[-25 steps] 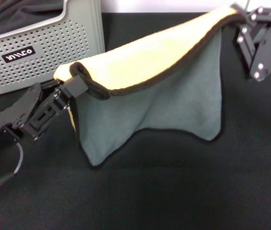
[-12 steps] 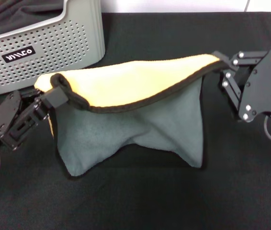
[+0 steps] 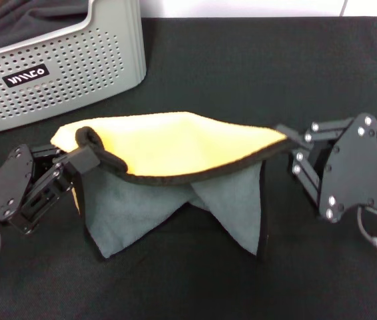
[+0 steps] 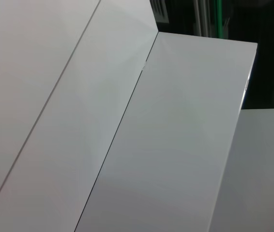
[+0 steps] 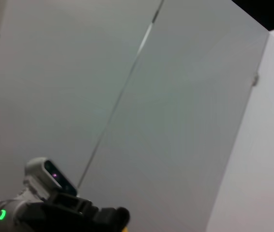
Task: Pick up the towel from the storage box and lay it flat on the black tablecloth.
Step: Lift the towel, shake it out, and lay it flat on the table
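The towel (image 3: 175, 143) hangs stretched between my two grippers in the head view, yellow side up, grey-green side drooping below with black edging. Its lower corners touch the black tablecloth (image 3: 208, 280). My left gripper (image 3: 85, 155) is shut on the towel's left corner. My right gripper (image 3: 283, 138) is shut on its right corner. The light grey storage box (image 3: 75, 60) with dotted sides and a black label stands at the back left. The wrist views show pale walls and panels, with part of a robot arm in the right one.
Dark charcoal fabric (image 3: 28, 17) lies bunched inside the storage box. The tablecloth spreads wide to the front and right of the towel. A white wall edge (image 3: 242, 8) runs behind the table.
Both grippers have come down and toward the front with the towel. The towel has sagged, and its lower grey-green part now folds onto the tablecloth.
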You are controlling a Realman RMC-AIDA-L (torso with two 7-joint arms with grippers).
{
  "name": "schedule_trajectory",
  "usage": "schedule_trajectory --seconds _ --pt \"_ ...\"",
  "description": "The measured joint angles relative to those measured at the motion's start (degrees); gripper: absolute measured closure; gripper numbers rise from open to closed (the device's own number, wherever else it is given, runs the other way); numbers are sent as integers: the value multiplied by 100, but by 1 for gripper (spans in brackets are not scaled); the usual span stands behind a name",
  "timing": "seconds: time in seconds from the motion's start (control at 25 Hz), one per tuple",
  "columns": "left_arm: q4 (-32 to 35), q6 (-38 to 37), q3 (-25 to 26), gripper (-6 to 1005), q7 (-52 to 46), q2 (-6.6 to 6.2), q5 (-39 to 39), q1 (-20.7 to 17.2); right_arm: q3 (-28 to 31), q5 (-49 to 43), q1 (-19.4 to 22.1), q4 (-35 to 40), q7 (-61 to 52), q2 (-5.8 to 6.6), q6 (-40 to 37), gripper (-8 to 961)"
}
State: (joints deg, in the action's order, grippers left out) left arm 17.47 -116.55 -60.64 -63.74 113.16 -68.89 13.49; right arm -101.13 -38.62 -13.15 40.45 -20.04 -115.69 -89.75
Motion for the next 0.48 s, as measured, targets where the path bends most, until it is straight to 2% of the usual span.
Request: schedule_trajectory --seconds 0.28,0.48 --pt "469 -11 -103 965 -57 60 0 -276 7 -483 625 885 -364 39 9 945" --pt "581 -19 -345 964 -44 33 2 -414 21 -850 1069 1354 -583 67 -3 945"
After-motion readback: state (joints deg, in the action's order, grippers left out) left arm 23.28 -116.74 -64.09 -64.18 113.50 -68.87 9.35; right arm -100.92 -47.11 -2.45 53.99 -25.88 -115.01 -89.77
